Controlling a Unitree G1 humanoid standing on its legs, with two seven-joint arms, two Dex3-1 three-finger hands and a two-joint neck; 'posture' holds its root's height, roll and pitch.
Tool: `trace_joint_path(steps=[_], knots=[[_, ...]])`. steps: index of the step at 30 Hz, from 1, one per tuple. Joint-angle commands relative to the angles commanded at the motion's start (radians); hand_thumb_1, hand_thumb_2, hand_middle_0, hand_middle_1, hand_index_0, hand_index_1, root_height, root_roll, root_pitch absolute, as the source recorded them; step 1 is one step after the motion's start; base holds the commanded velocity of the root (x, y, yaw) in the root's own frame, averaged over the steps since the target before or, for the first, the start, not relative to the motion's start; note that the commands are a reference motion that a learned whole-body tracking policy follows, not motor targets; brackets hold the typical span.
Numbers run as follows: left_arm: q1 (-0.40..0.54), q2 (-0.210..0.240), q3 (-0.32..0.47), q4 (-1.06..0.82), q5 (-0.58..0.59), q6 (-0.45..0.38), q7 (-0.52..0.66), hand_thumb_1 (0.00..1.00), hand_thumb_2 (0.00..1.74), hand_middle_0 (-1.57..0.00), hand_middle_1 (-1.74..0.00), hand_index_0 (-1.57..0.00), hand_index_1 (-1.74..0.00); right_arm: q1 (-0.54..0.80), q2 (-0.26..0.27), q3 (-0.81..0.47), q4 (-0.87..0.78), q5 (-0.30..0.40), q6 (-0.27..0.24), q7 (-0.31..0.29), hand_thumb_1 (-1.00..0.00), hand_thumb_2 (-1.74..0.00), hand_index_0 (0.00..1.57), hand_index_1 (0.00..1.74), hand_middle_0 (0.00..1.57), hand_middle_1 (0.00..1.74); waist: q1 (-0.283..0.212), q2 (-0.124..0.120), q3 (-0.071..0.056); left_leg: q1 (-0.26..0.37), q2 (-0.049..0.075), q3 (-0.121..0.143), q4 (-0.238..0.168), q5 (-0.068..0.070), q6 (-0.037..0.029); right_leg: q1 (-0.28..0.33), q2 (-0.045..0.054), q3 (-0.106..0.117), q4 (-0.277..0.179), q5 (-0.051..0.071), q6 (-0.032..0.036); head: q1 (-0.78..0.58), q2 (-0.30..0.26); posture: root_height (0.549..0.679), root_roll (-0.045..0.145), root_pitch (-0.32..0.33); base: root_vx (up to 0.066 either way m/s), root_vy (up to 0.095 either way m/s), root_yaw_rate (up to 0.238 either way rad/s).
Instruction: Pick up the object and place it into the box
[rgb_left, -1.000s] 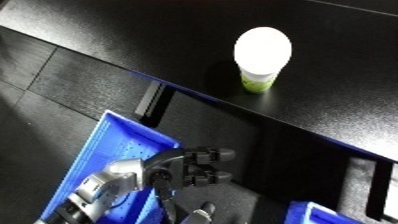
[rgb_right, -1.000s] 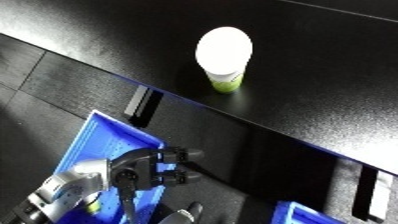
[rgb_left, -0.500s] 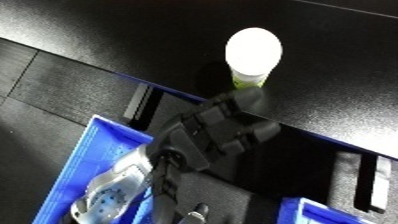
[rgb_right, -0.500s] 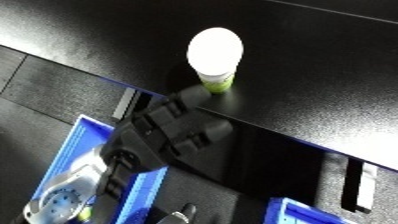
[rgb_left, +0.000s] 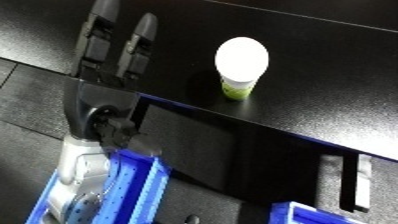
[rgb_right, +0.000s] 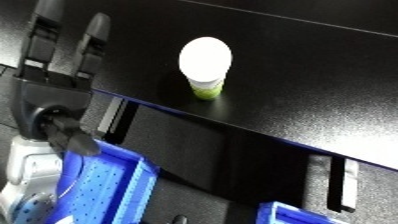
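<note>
We are holding our left robot hand open, fingers straight, over the black worktop, left of the bulb.

One left hand fingertip cut off at top edge; bin cropped by bottom edge, its interior partly hidden behind forearm; bulb overexposed, no surface detail; 2nd blue item mostly out of frame.

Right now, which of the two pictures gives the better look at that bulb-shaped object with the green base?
The left eye view: the bulb stands right of the middle there, white top and green base both clear. The right eye view shows it whole too, only shifted left.
</note>
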Motion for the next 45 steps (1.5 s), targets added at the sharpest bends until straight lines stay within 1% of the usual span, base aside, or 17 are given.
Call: trace_joint_path(steps=[2, 4, 6, 8, 12, 17, 22, 28, 31, 34, 40, 45], knots=[[-0.005, 0.02, -0.003, 0.012, 0.113, 0.0, 0.092, 0.0, 0.0, 0.0, 0.0, 0.0, 0.0, 0.0, -0.004, 0.008, -0.01, -0.002, 0.003, -0.008, 0.0, 0.0, 0.0, 0.0, 0.0, 0.0, -0.006, 0.004, 0.004, -0.005, 0.0, 0.003, 0.005, 0.0, 0.0015, -0.008, 0.0007, 0.005, 0.009, -0.002, -0.0017, -0.001, 0.016, 0.632, 0.035, -0.1, -0.011, 0.039, -0.045], [-0.014, 0.04, -0.013, 0.028, 0.2, 0.022, 0.152, 0.0, 0.0, 0.0, 0.0, 0.0, 0.0, -0.003, -0.01, 0.015, -0.015, -0.001, 0.003, -0.012, 0.0, 0.0, 0.0, 0.0, 0.0, 0.0, -0.012, 0.007, 0.008, -0.014, 0.001, 0.007, 0.013, -0.001, 0.0035, -0.019, 0.0009, 0.009, 0.018, -0.003, -0.003, -0.004, 0.022, 0.63, 0.035, -0.099, -0.02, 0.036, -0.051], [-0.028, 0.055, -0.032, 0.044, 0.257, 0.059, 0.192, 0.0, 0.0, 0.0, 0.0, 0.0, 0.0, -0.008, -0.017, 0.021, -0.018, -0.001, 0.005, -0.013, 0.0, 0.0, 0.0, 0.0, 0.0, 0.0, -0.02, 0.01, 0.01, -0.021, 0.002, 0.011, 0.021, -0.002, 0.0054, -0.028, 0.0019, 0.014, 0.025, -0.003, -0.0034, -0.01, 0.026, 0.629, 0.035, -0.099, -0.011, 0.031, -0.059], [-0.045, 0.069, -0.055, 0.068, 0.285, 0.099, 0.221, 0.0, 0.0, 0.0, 0.0, 0.0, 0.0, -0.015, -0.025, 0.027, -0.02, -0.003, 0.01, -0.012, 0.0, 0.0, 0.0, 0.0, 0.0, 0.0, -0.028, 0.011, 0.011, -0.026, 0.004, 0.016, 0.027, -0.003, 0.0069, -0.034, 0.0037, 0.018, 0.029, -0.002, -0.0033, -0.022, 0.031, 0.629, 0.034, -0.098, 0.003, 0.026, -0.071], [-0.086, 0.093, -0.104, 0.135, 0.274, 0.169, 0.255, 0.0, 0.0, 0.0, 0.0, 0.0, 0.0, -0.032, -0.039, 0.037, -0.023, -0.019, 0.024, -0.007, 0.0, 0.0, 0.0, 0.0, 0.0, 0.0, -0.047, 0.012, 0.016, -0.034, 0.012, 0.027, 0.039, -0.004, 0.0086, -0.049, 0.0083, 0.031, 0.035, 0.002, -0.001, -0.049, 0.036, 0.628, 0.033, -0.099, 0.01, 0.028, -0.086], [-0.138, 0.103, -0.159, 0.225, 0.272, 0.208, 0.265, 0.0, 0.0, 0.0, 0.0, 0.0, 0.0, -0.053, -0.049, 0.053, -0.022, -0.036, 0.04, -0.007, 0.0, 0.0, 0.0, 0.0, 0.0, 0.0, -0.068, 0.012, 0.022, -0.041, 0.022, 0.042, 0.05, -0.006, 0.0118, -0.068, 0.0144, 0.047, 0.045, 0.005, 0.0013, -0.074, 0.041, 0.627, 0.03, -0.098, 0.021, 0.032, -0.098], [-0.192, 0.098, -0.216, 0.312, 0.286, 0.242, 0.266, 0.0, 0.0, 0.0, 0.0, 0.0, 0.0, -0.073, -0.054, 0.064, -0.027, -0.045, 0.056, -0.016, 0.0, 0.0, 0.0, 0.0, 0.0, 0.0, -0.088, 0.011, 0.03, -0.049, 0.03, 0.056, 0.063, -0.01, 0.0164, -0.087, 0.0197, 0.062, 0.055, 0.009, 0.003, -0.095, 0.041, 0.626, 0.026, -0.097, 0.022, 0.024, -0.082], [-0.261, 0.087, -0.276, 0.405, 0.269, 0.289, 0.265, 0.0, 0.0, 0.0, 0.0, 0.0, 0.0, -0.096, -0.058, 0.077, -0.032, -0.042, 0.066, -0.025, 0.0, 0.0, 0.0, 0.0, 0.0, 0.0, -0.108, 0.008, 0.04, -0.063, 0.038, 0.071, 0.082, -0.018, 0.0208, -0.11, 0.0233, 0.077, 0.061, 0.016, 0.008, -0.109, 0.047, 0.624, 0.022, -0.094, 0.016, 0.011, -0.062], [-0.296, 0.077, -0.295, 0.447, 0.25, 0.309, 0.271, 0.0, 0.0, 0.0, 0.0, 0.0, 0.0, -0.108, -0.057, 0.082, -0.041, -0.039, 0.072, -0.036, 0.0, 0.0, 0.0, 0.0, 0.0, 0.0, -0.12, 0.006, 0.045, -0.068, 0.043, 0.077, 0.087, -0.022, 0.022, -0.12, 0.0257, 0.085, 0.059, 0.021, 0.0107, -0.123, 0.055, 0.624, 0.021, -0.091, 0.01, 0.014, -0.071], [-0.329, 0.074, -0.309, 0.479, 0.25, 0.311, 0.275, 0.0, 0.0, 0.0, 0.0, 0.0, 0.0, -0.117, -0.057, 0.088, -0.054, -0.036, 0.079, -0.045, 0.0, 0.0, 0.0, 0.0, 0.0, 0.0, -0.132, 0.003, 0.051, -0.068, 0.048, 0.083, 0.087, -0.025, 0.0231, -0.127, 0.0288, 0.092, 0.054, 0.026, 0.0131, -0.13, 0.064, 0.624, 0.02, -0.089, 0.012, 0.012, -0.086], [-0.394, 0.073, -0.331, 0.518, 0.251, 0.32, 0.278, 0.0, 0.0, 0.0, 0.0, 0.0, 0.0, -0.128, -0.061, 0.094, -0.064, -0.036, 0.085, -0.051, 0.0, 0.0, 0.0, 0.0, 0.0, 0.0, -0.15, 0.003, 0.058, -0.072, 0.055, 0.093, 0.088, -0.025, 0.024, -0.137, 0.0331, 0.102, 0.047, 0.035, 0.0139, -0.145, 0.086, 0.624, 0.018, -0.084, 0.006, 0.007, -0.065], [-0.457, 0.07, -0.35, 0.552, 0.236, 0.335, 0.285, 0.25, 0.44, -0.39, -0.44, -0.39, -0.44, -0.144, -0.061, 0.1, -0.063, -0.036, 0.085, -0.053, 0.0, 0.0, 0.0, 0.0, 0.0, 0.0, -0.164, 0.003, 0.062, -0.078, 0.059, 0.101, 0.093, -0.029, 0.0239, -0.147, 0.035, 0.109, 0.047, 0.039, 0.0146, -0.158, 0.085, 0.624, 0.018, -0.08, 0.002, 0.005, -0.046]])
